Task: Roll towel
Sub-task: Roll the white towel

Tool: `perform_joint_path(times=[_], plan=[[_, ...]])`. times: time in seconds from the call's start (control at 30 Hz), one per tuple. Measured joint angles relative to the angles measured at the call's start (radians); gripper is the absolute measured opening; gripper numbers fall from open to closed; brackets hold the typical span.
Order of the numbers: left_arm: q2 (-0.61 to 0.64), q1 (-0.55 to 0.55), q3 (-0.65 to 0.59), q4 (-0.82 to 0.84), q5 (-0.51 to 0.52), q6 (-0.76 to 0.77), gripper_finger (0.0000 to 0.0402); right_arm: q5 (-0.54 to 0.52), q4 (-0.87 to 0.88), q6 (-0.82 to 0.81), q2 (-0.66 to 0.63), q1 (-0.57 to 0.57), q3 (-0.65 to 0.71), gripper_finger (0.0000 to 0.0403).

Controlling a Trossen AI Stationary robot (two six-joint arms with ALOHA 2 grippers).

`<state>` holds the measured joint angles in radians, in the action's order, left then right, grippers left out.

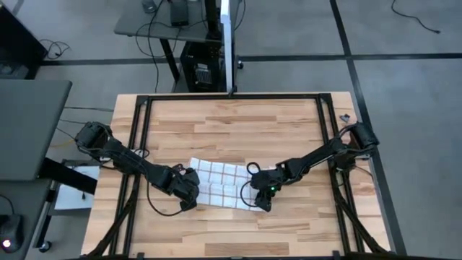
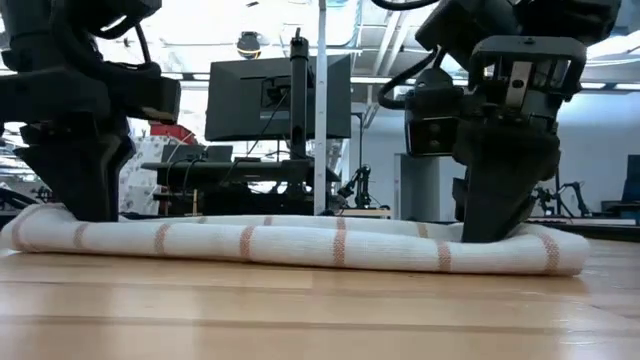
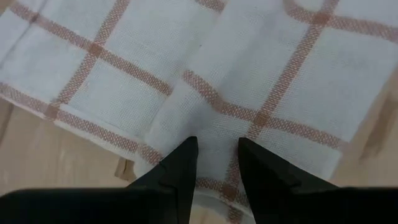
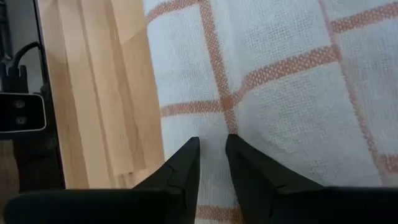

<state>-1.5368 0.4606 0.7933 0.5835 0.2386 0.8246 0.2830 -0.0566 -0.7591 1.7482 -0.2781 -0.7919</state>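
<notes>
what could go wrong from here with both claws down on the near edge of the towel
1. The right claw shows only a sliver of towel between its fingers, so the thin cloth may slip out once it moves.
2. The left claw sits near the other end; if the two move unevenly, the rolled edge along the front could skew or come undone.
3. Both tips press close to the table, so they may drag on the wood.

woven cloth towel (image 3: 249,68), matt, coarse open weave with visible threads, red-brown grid lines woven in, soft and thick where rolled along the near edge (image 2: 300,245); wooden table (image 1: 238,119), planked, light grain, smooth with a faint satin sheen in the low view; dark matt plastic fingers (image 3: 180,171) on the left gripper (image 3: 214,152); same dull black finish on the right gripper (image 4: 211,149); black metal frame (image 1: 231,96) round the tabletop, matt.
</notes>
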Motion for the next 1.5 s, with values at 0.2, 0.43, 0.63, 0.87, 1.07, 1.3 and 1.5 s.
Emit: perform_joint_path(times=[0.2, 0.43, 0.63, 0.87, 1.07, 1.3, 1.5], plan=[[0.0, 0.0, 0.142, 0.058, -0.003, -0.014, 0.0105, 0.035, 0.023, -0.016, -0.154, 0.003, -0.021, 0.0077], [0.0, -0.021, 0.323, 0.053, 0.006, -0.171, 0.0105, 0.027, -0.029, -0.005, -0.325, -0.019, -0.022, 0.0077], [0.0, -0.085, 0.396, 0.007, -0.001, -0.404, 0.0107, 0.005, -0.102, 0.054, -0.355, 0.037, -0.029, 0.0079], [0.0, -0.091, 0.591, 0.257, -0.02, -0.476, 0.0137, -0.035, 0.123, 0.237, -0.405, -0.046, -0.166, 0.0119], [0.0, -0.043, 0.65, 0.325, 0.022, -0.456, 0.0156, -0.335, 0.398, 0.324, -0.397, -0.204, -0.268, 0.0176], [-0.023, -0.034, 0.629, 0.315, 0.121, -0.352, 0.0156, -0.789, 0.59, 0.141, -0.384, -0.309, -0.267, 0.0208], [-0.116, -0.104, 0.628, 0.224, 0.131, -0.333, 0.0156, -0.811, 0.599, -0.128, -0.327, -0.266, -0.267, 0.0192]])
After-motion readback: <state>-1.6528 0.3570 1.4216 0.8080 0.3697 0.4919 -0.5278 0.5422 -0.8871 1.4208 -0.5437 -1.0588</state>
